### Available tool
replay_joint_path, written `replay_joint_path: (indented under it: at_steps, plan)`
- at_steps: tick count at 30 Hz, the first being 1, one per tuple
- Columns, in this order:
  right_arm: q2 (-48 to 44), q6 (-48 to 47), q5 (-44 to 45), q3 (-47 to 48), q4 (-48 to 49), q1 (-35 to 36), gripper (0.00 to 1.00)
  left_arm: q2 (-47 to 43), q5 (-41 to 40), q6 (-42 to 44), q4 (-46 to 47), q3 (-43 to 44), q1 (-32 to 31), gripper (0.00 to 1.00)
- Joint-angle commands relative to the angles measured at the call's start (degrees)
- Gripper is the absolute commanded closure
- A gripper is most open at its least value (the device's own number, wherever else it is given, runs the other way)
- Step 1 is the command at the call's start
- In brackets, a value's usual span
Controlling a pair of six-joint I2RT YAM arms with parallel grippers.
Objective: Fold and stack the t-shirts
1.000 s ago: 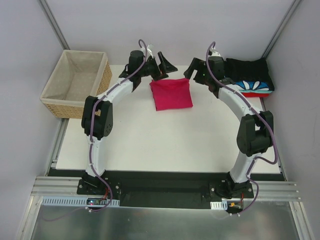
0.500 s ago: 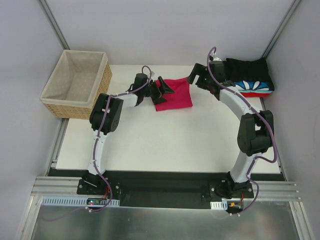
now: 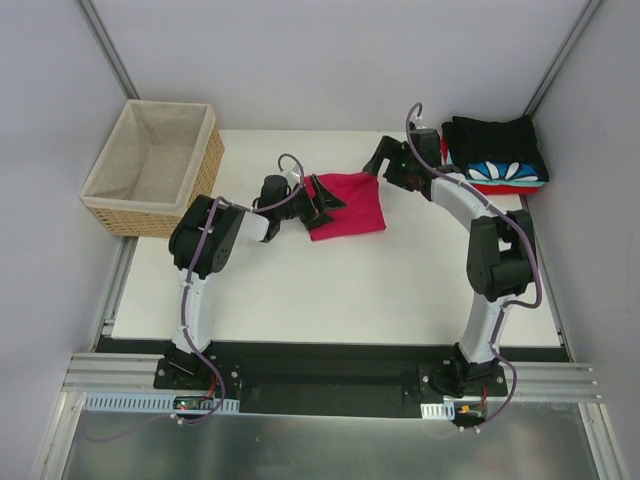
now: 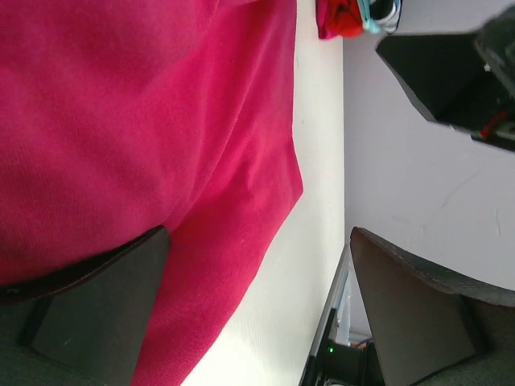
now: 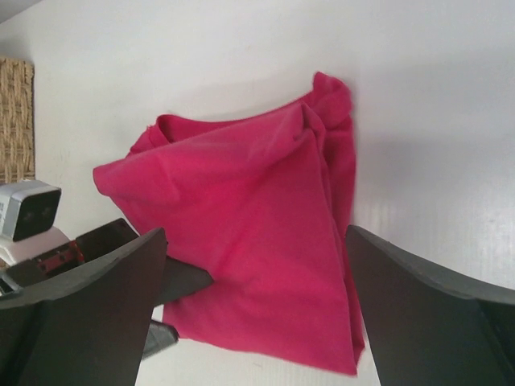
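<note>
Folded crimson tee by far edge of table: soft, light, floppy. Left gripper and right gripper both wide open, empty. I'd pinch all layers at corners.

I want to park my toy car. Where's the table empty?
The near half of the table, from the pink shirt to the arm bases, is bare. So is the far strip between the basket and the shirt. Crowded: far right, around the right arm and folded stack.
</note>
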Motion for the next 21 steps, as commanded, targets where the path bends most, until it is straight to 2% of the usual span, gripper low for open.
replay_joint_path:
  at_steps: [1,10,15,21]
  plan:
    - [0.55,3.67,-4.80,1.67,2.50,1.73,0.03,-0.44,-0.60,1.07,-3.96,-8.48,-1.54,0.01]
    - [-7.35,4.64,-3.67,-8.17,4.79,5.52,0.03,-9.93,-2.01,2.56,-2.54,-20.87,-5.49,0.01]
    - [-16.30,2.53,-1.47,-15.82,1.03,6.75,0.03,-19.51,-4.99,2.65,-2.19,-32.54,-8.65,0.01]
    - [-25.37,2.18,0.20,-21.71,-2.50,7.98,0.03,-27.95,-8.60,1.16,-1.66,-41.88,-15.24,0.01]
